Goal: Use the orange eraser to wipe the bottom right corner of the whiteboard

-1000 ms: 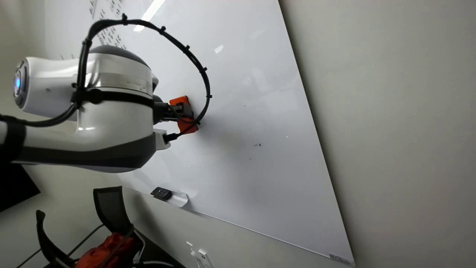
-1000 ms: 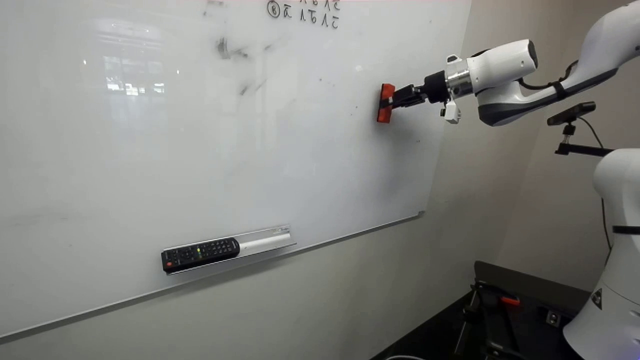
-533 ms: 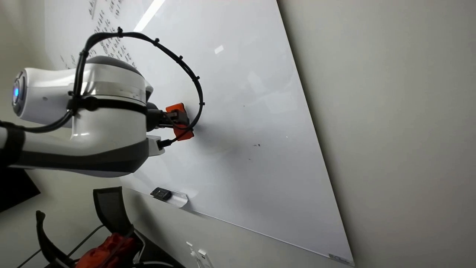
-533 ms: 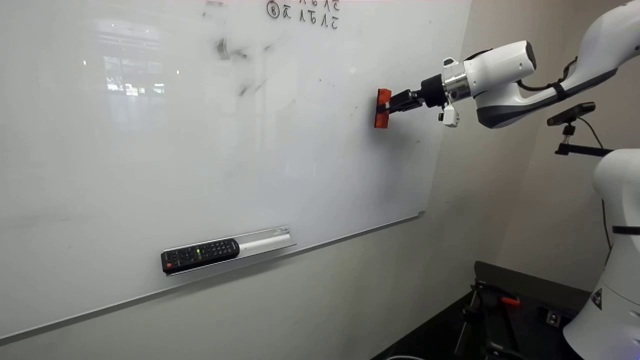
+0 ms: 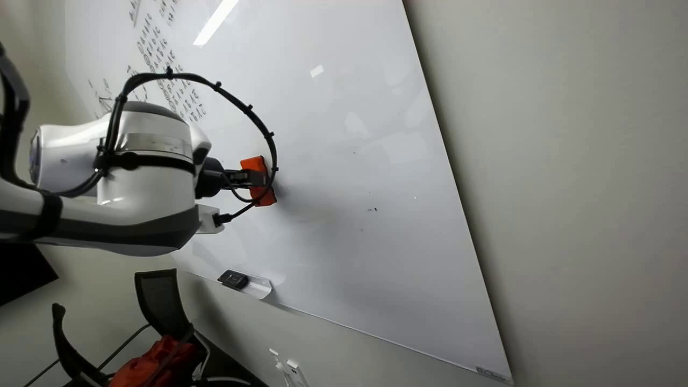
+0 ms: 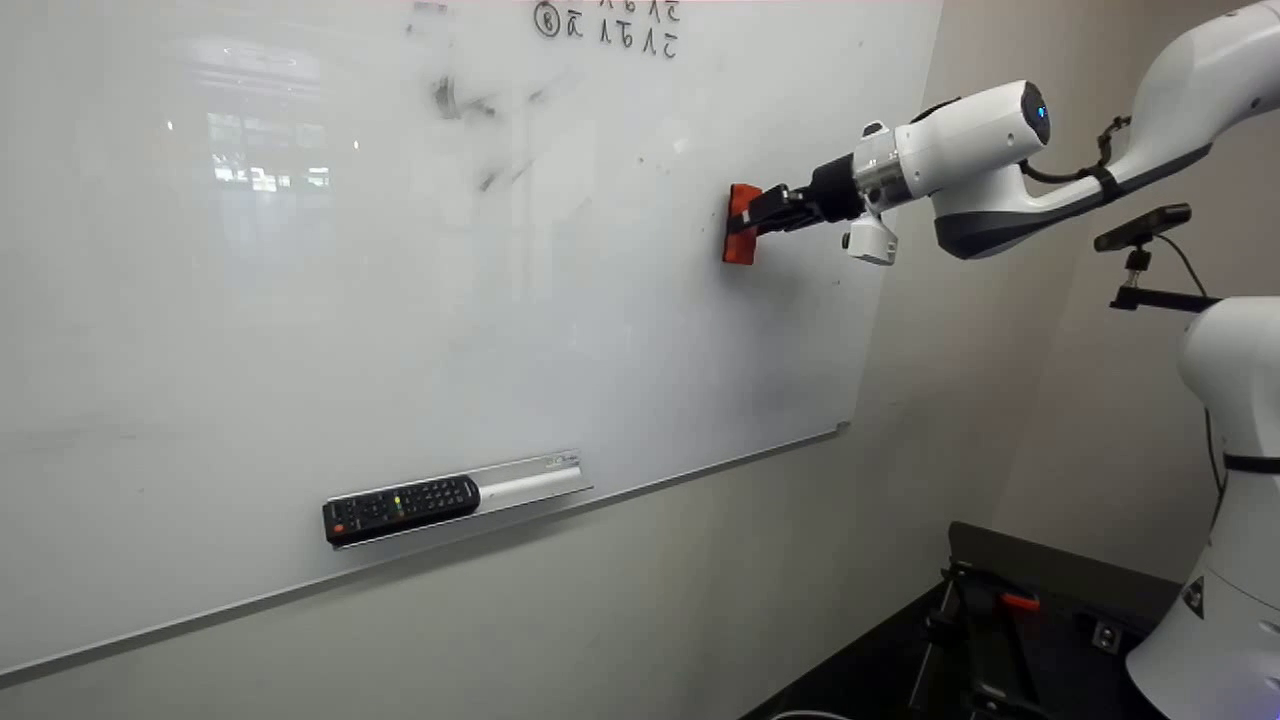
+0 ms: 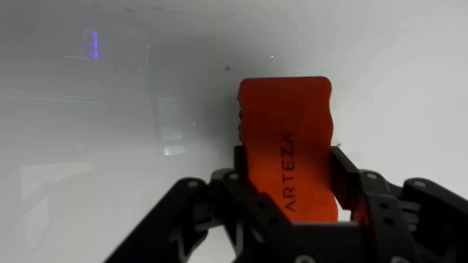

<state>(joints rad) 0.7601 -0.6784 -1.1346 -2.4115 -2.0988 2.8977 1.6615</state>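
Note:
The orange eraser [image 7: 287, 106] sits lengthwise between the two black fingers of my gripper [image 7: 289, 160] in the wrist view, pressed on both long sides. Its ARTEZA lettering faces the camera. In both exterior views the eraser [image 6: 740, 252] stands with its long side roughly upright, its dark underside towards the whiteboard [image 6: 420, 340]. It is very close to the surface; whether it touches I cannot tell. My gripper [image 5: 258, 179] is well above and to the left of the board's bottom right corner [image 5: 494, 371]. Small dark specks [image 5: 372, 209] mark the board to the right of the eraser.
A black remote [image 6: 400, 508] lies on a small tray [image 6: 530, 484] at the board's lower edge. Grey smudges [image 6: 446, 97] and handwriting [image 6: 610, 35] are higher up. A camera [image 6: 1140, 228] stands by the arm's base. A dark chair [image 5: 157, 301] is below the board.
In both exterior views my gripper and the eraser have moved down and somewhat to the left across the board. The grip on the eraser looks the same.

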